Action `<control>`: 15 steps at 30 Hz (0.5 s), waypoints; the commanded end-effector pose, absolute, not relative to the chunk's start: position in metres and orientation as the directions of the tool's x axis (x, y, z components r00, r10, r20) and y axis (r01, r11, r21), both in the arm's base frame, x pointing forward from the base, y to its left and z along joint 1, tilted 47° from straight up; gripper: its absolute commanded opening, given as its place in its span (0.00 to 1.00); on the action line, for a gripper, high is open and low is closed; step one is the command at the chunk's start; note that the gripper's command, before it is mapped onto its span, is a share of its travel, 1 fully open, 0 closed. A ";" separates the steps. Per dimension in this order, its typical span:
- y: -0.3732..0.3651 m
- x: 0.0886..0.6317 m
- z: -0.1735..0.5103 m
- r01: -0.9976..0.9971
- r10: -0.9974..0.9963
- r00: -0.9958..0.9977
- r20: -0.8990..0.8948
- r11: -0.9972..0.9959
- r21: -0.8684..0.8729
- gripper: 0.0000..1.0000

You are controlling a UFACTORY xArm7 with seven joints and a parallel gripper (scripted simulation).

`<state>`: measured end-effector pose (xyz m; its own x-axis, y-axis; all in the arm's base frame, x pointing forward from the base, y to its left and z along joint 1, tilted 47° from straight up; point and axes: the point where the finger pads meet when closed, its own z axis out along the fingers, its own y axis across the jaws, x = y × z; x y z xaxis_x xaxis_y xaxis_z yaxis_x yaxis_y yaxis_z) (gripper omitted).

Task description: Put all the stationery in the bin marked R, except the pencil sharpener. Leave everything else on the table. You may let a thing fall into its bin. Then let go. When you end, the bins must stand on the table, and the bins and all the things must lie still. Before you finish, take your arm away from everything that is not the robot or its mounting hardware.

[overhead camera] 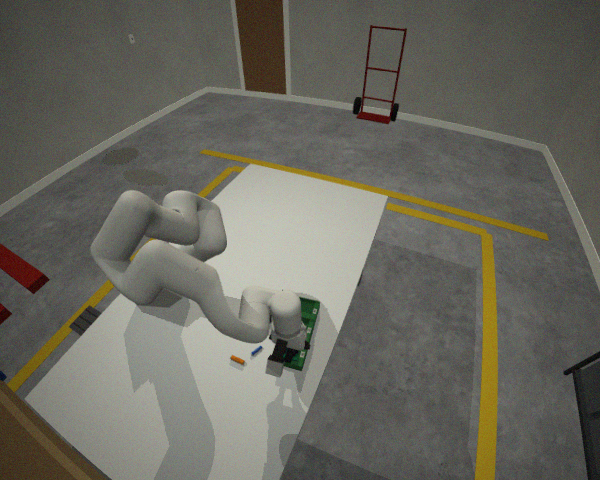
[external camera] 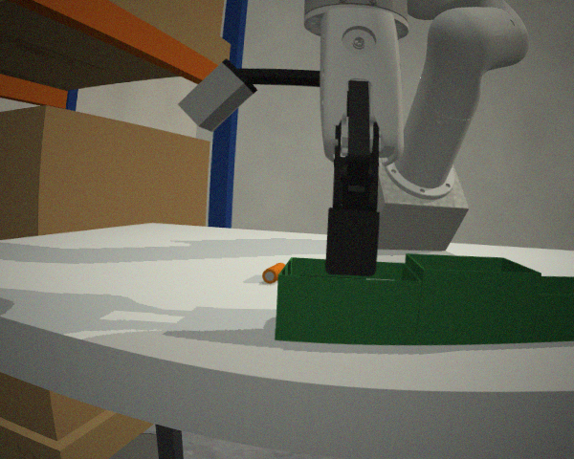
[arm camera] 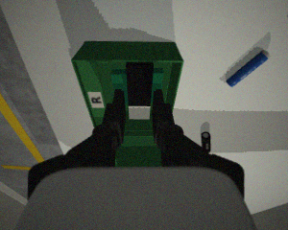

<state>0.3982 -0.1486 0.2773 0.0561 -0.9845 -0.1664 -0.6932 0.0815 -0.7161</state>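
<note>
The bin [arm camera: 127,46] marked R is standing on the bench [arm camera: 221,29]. A black block [arm camera: 139,83] is lying inside it, its long axis pointing along the bin, away from the wrist. The hand [arm camera: 138,103] is hanging just above it, fingers slightly apart, gripping nothing. The blue pen [arm camera: 248,69] is lying diagonally to the right.

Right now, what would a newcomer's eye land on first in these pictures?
The gripper, hanging over the green bin marked R, fingers slightly apart with nothing between them; a dark flat thing lies in the bin below. Next, the blue stick and orange stick lying on the white table beside the bin.
</note>
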 end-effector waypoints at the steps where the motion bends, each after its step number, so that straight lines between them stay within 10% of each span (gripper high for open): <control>1: -0.150 0.395 0.282 -0.691 -0.985 0.055 -0.165 0.082 -0.718 0.29; 15: -0.154 0.376 0.300 -0.691 -0.985 0.055 -0.165 0.082 -0.718 0.29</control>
